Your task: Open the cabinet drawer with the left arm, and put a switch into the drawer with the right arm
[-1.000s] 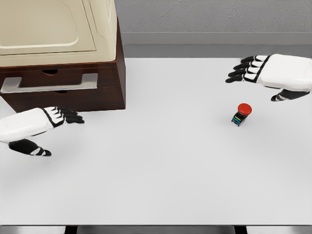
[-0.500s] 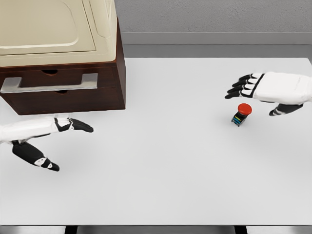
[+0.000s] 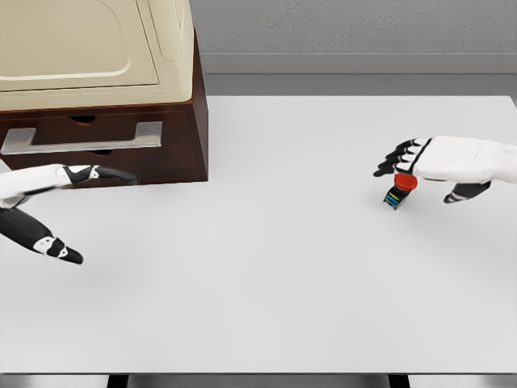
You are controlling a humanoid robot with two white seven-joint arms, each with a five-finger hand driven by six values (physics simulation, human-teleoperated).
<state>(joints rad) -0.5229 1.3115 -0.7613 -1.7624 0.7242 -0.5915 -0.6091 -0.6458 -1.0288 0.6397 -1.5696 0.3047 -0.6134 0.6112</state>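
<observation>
White surface (image 3: 266, 267) filling most of the head view, grey wall running behind it. Dark wooden cabinet (image 3: 174, 158) sitting at the far left corner, a cream-coloured appliance (image 3: 89, 48) resting on top of it. Drawer (image 3: 97, 128) showing shut, its flat metal handle (image 3: 81, 142) running across the front; a second drawer front lying just below. Left hand (image 3: 44, 190) reaching in from the left edge, in front of the lower part of the cabinet face and below the handle; fingers (image 3: 105, 173) stretching out straight toward the right, thumb hanging well apart below them, hand spread and holding nothing. Cannot tell whether the fingertips are touching the cabinet front. Switch (image 3: 399, 191) standing on the surface at the right side, well apart from the cabinet: small dark body with coloured stripes, red button cap on top, leaning slightly. Right hand (image 3: 444, 166) coming in from the right edge, hovering directly over the switch; its black fingers (image 3: 396, 159) extending left just above the red cap and partly overlapping it in view, thumb pointing down to the right of the switch. Fingers lying loosely side by side, not closing around the switch; contact with the cap not clear.
</observation>
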